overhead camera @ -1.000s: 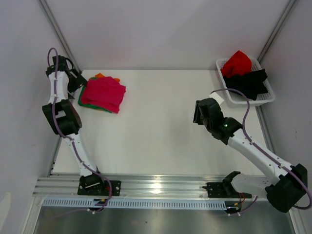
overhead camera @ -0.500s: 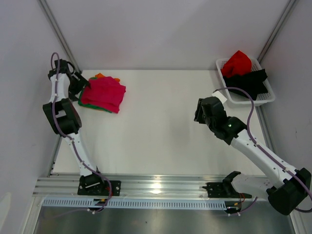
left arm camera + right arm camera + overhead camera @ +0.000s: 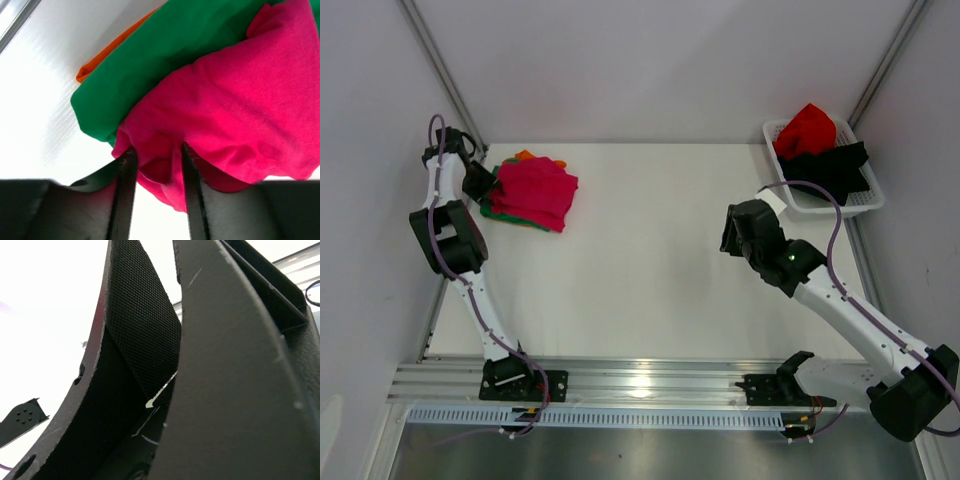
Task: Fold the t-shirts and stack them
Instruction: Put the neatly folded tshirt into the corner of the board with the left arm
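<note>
A folded stack of t-shirts lies at the table's far left: magenta-pink (image 3: 532,192) on top, green (image 3: 491,208) beneath, orange (image 3: 524,155) peeking out behind. My left gripper (image 3: 485,181) is at the stack's left edge. In the left wrist view its fingers (image 3: 126,185) are closing on a bulging fold of the magenta-pink t-shirt (image 3: 240,115), with green (image 3: 165,55) and orange (image 3: 100,62) beyond. A red t-shirt (image 3: 807,130) and a black t-shirt (image 3: 835,168) sit in the basket. My right gripper (image 3: 732,228) hovers mid-right, holding nothing; its jaws (image 3: 176,340) stand slightly apart.
The white lattice basket (image 3: 868,205) stands at the far right corner. Metal frame posts rise at both back corners, and white walls close in the table. The arms' bases are bolted to the aluminium rail (image 3: 640,380) at the near edge.
My left gripper has moved in against the stack's left edge and is closing on the magenta-pink fold. The right arm has shifted slightly to the right.
</note>
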You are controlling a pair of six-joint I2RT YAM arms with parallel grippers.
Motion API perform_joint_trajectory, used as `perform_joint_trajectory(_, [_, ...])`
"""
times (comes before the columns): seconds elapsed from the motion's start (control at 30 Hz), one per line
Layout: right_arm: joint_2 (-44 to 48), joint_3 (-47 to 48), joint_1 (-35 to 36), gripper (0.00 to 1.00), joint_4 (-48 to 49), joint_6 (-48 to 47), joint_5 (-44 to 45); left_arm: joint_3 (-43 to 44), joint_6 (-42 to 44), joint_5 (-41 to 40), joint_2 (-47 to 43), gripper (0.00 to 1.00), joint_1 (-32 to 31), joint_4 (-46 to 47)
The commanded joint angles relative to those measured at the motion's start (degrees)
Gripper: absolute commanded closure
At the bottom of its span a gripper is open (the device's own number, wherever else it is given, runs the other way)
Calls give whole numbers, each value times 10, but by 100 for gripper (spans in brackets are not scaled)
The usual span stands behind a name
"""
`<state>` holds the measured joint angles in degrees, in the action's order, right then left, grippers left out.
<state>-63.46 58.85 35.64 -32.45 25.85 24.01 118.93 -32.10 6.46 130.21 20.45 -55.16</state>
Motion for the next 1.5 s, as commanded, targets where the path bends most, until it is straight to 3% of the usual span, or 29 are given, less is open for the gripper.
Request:
perform_joint_trajectory(0.0, [18, 15, -1, 59, -5, -4, 16, -3, -4, 15, -1, 59, 6, 0])
perform_joint_trajectory(0.2, [20, 10, 0, 59, -6, -3, 19, -3, -3, 29, 2, 78, 6, 2])
perform_joint_trajectory(0.33, [19, 8, -1, 59, -4, -3, 21, -1, -2, 40, -3, 99, 6, 5])
perform_joint_trajectory(0.37, [19, 7, -1, 59, -4, -4, 21, -1, -2, 40, -6, 100, 6, 4])
perform_joint_trajectory(0.93, [14, -15, -1, 59, 13, 2, 11, 21, 22, 58, -79, 99, 6, 8])
perform_joint_trajectory(1.47, [4, -30, -1, 59, 25, 15, -3, 14, 21, -13, -91, 99, 43, -3])
